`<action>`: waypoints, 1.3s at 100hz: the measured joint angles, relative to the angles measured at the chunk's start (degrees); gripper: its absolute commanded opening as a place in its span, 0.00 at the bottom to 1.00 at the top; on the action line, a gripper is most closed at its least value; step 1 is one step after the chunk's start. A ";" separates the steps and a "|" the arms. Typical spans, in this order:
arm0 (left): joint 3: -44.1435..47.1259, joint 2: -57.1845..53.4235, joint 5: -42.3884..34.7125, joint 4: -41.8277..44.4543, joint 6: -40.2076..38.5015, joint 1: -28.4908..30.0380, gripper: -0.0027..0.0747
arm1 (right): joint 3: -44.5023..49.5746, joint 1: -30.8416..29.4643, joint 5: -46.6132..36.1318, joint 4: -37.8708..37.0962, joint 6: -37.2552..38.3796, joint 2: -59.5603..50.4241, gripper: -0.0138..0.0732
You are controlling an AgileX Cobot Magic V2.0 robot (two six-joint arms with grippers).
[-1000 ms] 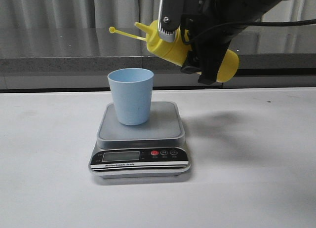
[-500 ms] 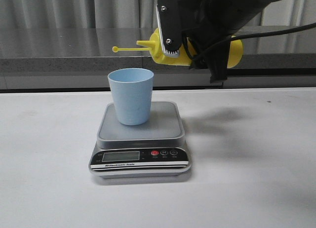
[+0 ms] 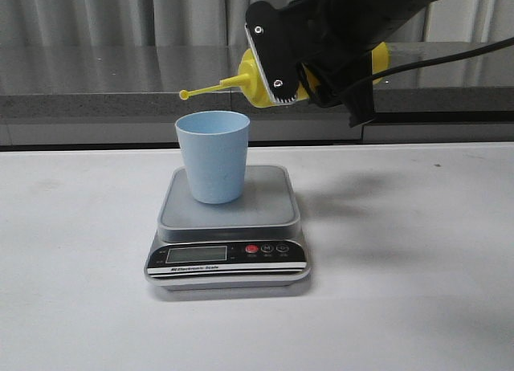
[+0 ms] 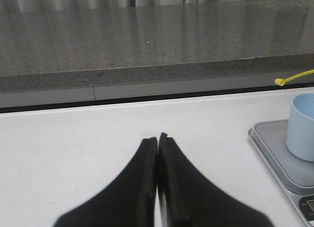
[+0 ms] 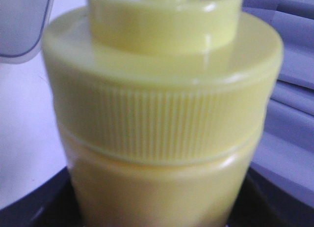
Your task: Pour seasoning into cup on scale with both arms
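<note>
Cup (image 3: 213,156) on scale (image 3: 229,226); right fingers (image 3: 309,62) grip tilted bottle (image 3: 261,80), nothing pouring yet; left fingers (image 4: 157,141) closed, empty.

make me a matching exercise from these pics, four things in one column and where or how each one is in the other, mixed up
Things:
1. seasoning bottle
2. cup
3. left claw
4. scale

States:
A. shut on nothing, high over the bare table
B. flat on the white table, display facing the camera
C. upright on the grey platform
D. held in the air by the right claw, tilted with the nozzle pointing toward the cup

Pairs: 1-D, 2-C, 3-A, 4-B
</note>
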 measured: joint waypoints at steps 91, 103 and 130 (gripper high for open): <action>0.00 0.00 0.00 0.00 0.00 0.00 0.01 | 0.00 0.00 0.12 -4.08 13.09 0.00 0.49; 0.00 0.00 0.00 0.00 0.00 0.00 0.01 | -0.12 0.00 0.12 -3.95 18.76 0.00 0.49; 0.00 0.00 0.00 0.00 0.00 0.00 0.01 | -3.14 -0.21 0.62 8.88 23.07 0.00 0.49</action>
